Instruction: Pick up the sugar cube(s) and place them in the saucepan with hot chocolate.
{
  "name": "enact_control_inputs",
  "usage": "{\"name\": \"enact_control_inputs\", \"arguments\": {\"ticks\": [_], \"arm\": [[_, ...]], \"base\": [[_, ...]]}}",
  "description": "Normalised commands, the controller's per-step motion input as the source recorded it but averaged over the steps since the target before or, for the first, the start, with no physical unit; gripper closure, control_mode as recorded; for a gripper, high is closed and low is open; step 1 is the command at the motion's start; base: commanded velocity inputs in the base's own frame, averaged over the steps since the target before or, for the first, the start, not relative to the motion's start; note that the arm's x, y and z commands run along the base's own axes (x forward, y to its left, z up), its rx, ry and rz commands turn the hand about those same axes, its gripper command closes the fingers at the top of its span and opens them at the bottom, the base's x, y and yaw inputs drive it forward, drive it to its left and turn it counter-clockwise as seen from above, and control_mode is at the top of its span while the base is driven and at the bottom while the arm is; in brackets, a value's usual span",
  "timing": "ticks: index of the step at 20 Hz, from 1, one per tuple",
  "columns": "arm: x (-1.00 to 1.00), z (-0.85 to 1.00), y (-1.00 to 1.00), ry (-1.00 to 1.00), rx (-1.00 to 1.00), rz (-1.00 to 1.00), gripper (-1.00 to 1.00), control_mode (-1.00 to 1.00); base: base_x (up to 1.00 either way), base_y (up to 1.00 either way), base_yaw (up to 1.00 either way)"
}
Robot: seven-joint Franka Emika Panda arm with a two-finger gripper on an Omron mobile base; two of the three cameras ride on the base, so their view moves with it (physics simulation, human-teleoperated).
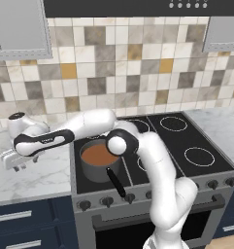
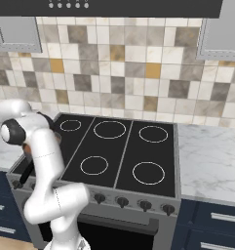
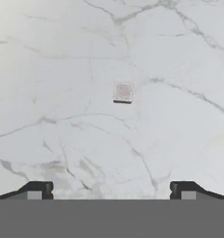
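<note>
The gripper (image 1: 14,164) hangs spread wide over the marble counter (image 1: 41,177), pinching nothing. 1 pale sugar cube (image 3: 123,92) lies ahead, between its fingertips' lines. To its right sits the saucepan (image 1: 98,160), handle (image 1: 116,183) pointing toward the stove's front edge.

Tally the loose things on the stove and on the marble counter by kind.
Sugar cubes: 1, a pale sugar cube on the counter below the open gripper.
Saucepans: 1, the saucepan of brown liquid on the stove.
Total: 2.
</note>
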Motion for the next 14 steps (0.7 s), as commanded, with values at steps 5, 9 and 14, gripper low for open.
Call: {"name": "enact_control_inputs", "arguments": {"ticks": [5, 9, 14], "arm": [[0.00, -0.13, -0.07, 0.00, 0.00, -0.07, -1.00, -1.00], [0.11, -0.49, -0.11, 0.00, 0.01, -0.04, -1.00, -1.00], [0.13, -0.56, -0.11, -0.02, 0.05, -0.03, -1.00, -1.00]], "base": [[0.00, 0.00, 0.00], [0.00, 0.00, 0.00], [0.00, 0.00, 0.00]]}}
